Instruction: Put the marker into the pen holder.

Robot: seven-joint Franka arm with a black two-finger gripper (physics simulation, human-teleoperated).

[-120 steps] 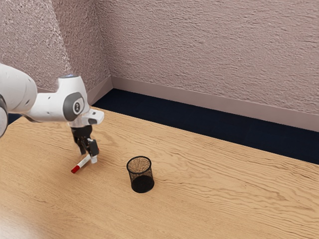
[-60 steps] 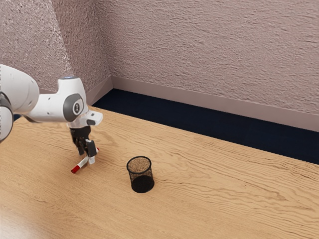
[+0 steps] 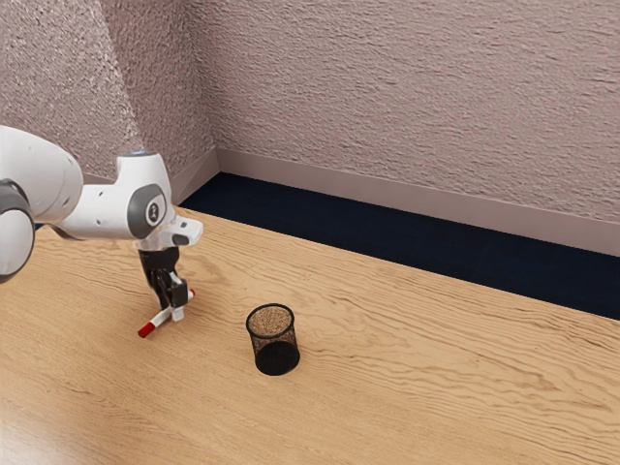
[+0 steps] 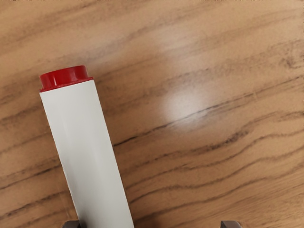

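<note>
The hand (image 3: 170,313) has shifted slightly, the marker (image 4: 88,147) between its parted fingers.

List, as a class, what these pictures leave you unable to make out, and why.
- Middle of the marker: exterior view, hidden by the end effector.
- Marker's larger red end: wrist view, cut off by the lower edge.
- Base of the arm: exterior view, cut off by the left edge.
- Bottom inside the pen holder: exterior view, hidden by its dark front wall.
</note>
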